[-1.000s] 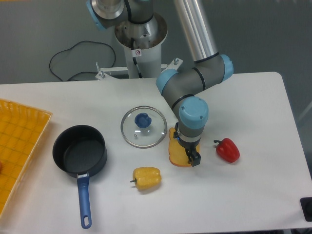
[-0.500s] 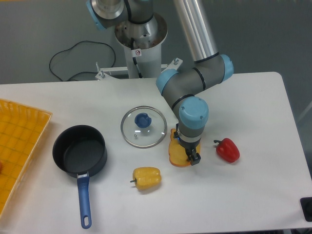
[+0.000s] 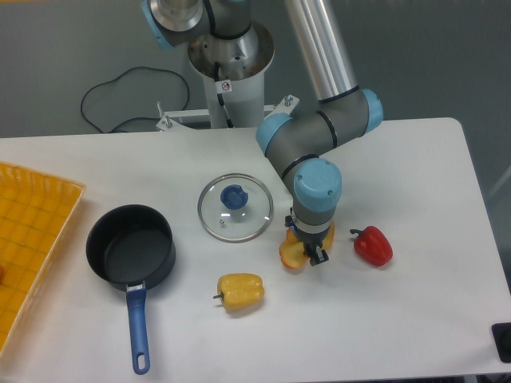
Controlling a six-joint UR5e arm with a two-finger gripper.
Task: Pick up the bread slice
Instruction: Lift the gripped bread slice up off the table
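Observation:
The bread slice [image 3: 292,253], pale yellow-orange with a darker crust edge, sits tilted on the white table [image 3: 399,319] at centre right. My gripper [image 3: 314,254] points straight down and is shut on the slice, whose upper part is hidden behind the wrist. A bit of crust shows on the right side of the gripper.
A red pepper [image 3: 373,245] lies close to the right of the gripper. A yellow pepper [image 3: 240,292] lies to the lower left. A glass lid [image 3: 235,207] with a blue knob sits to the left. A black pot [image 3: 131,247] with a blue handle and a yellow tray [image 3: 32,231] are further left.
The bread slice has tilted as the gripper closed on it. Before, it lay flat under the gripper.

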